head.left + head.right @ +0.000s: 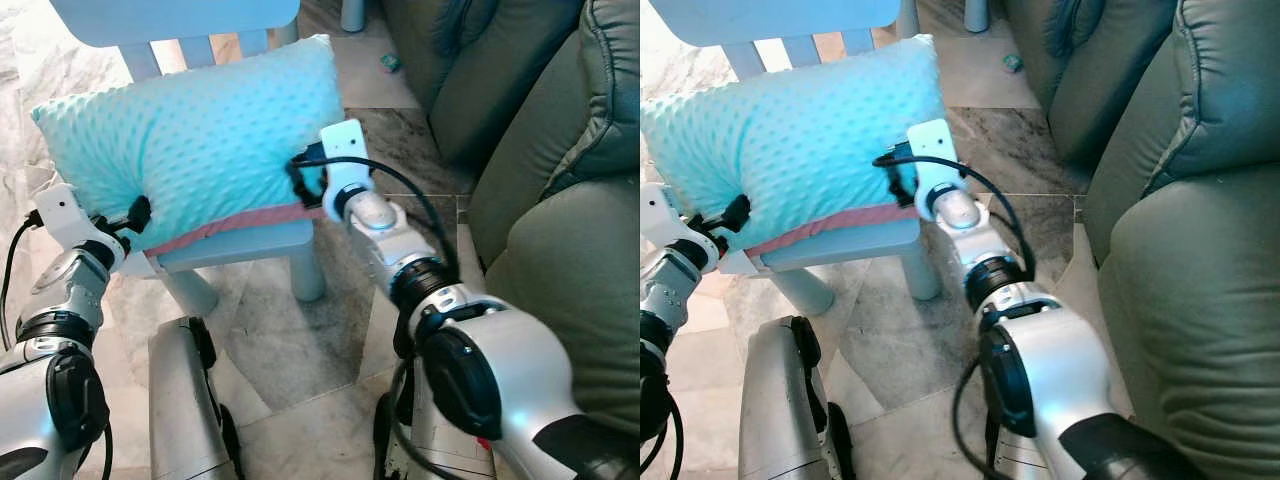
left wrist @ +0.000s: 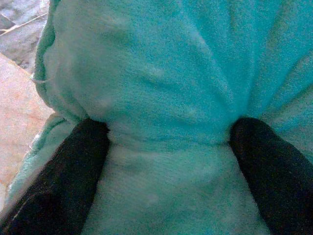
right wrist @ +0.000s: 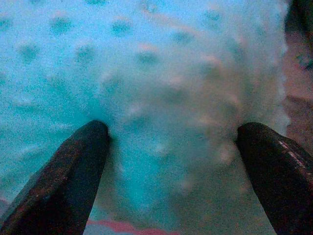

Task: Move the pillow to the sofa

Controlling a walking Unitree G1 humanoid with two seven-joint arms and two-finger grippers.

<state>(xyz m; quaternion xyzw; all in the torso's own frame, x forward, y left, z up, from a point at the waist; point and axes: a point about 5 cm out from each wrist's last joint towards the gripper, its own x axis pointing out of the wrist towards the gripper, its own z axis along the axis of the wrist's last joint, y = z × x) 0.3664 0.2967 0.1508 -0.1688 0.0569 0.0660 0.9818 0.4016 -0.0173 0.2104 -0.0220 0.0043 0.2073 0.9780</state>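
- pillow [image 1: 200,140] is soft and light blue-green, with little bumps all over it. it lies on the seat of a small blue chair [image 1: 240,245], leaning against the chair's back.
- a pink strip runs along the bottom edge of the pillow, just above the seat.
- the left pincer [image 1: 135,215] is at the pillow's lower left corner. in the left wrist view its two black fingers [image 2: 63,181] are apart, with a fold of the pillow bunched between them, so it is clamped on the pillow.
- the right pincer [image 1: 305,180] is at the pillow's right side, near the bottom corner. in the right wrist view its fingers [image 3: 68,171] sit on both sides of a bumpy lump of the pillow and press into it, so it is clamped on the pillow too.
- both silver arms reach forward from the bottom of the eye views, one to each end of the pillow.
- the sofa [image 1: 540,200] is dark green and puffy. it stands to the robot's right, near the chair but not touching it.
- the floor [image 1: 300,350] is made of shiny stone tiles, grey and brown. the chair's legs stand on it.
- a tiny green thing [image 1: 390,63] lies on the floor beside the sofa, far back. it is too small to tell what it is.
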